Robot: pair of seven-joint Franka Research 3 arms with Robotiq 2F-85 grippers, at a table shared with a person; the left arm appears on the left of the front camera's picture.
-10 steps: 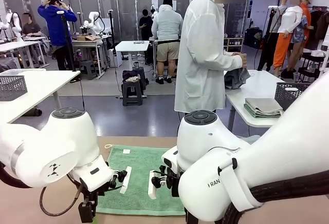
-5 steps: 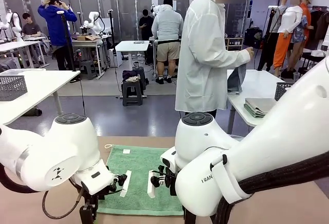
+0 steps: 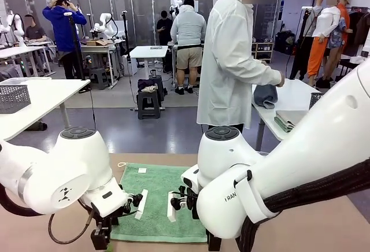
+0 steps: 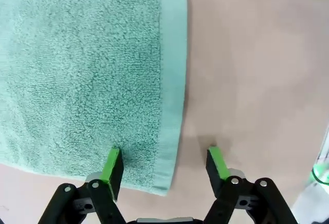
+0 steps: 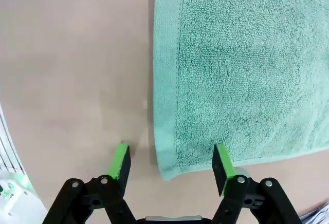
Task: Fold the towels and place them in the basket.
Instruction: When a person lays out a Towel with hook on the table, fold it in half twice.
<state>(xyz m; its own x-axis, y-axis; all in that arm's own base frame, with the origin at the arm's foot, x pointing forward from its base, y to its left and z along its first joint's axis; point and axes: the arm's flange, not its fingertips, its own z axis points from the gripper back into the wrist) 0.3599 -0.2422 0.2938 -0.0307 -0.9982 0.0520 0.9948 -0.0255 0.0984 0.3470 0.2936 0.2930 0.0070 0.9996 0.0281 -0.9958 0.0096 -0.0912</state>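
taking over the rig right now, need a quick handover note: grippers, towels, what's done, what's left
Left gripper: open, jaws straddling the edge at one near corner of the mint green towel on the table.
Right gripper: open, straddling the other near corner.
The mint green towel lies flat, unfolded. The person handles a blue-grey towel at the side table, near the dark basket.
Done: both grippers are placed at the corners.
Left: pinch the corners, fold, put the towel in the basket.

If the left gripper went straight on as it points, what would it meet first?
The left gripper would probably meet the mint green towel at its corner hem, one finger over it, the other over bare table.
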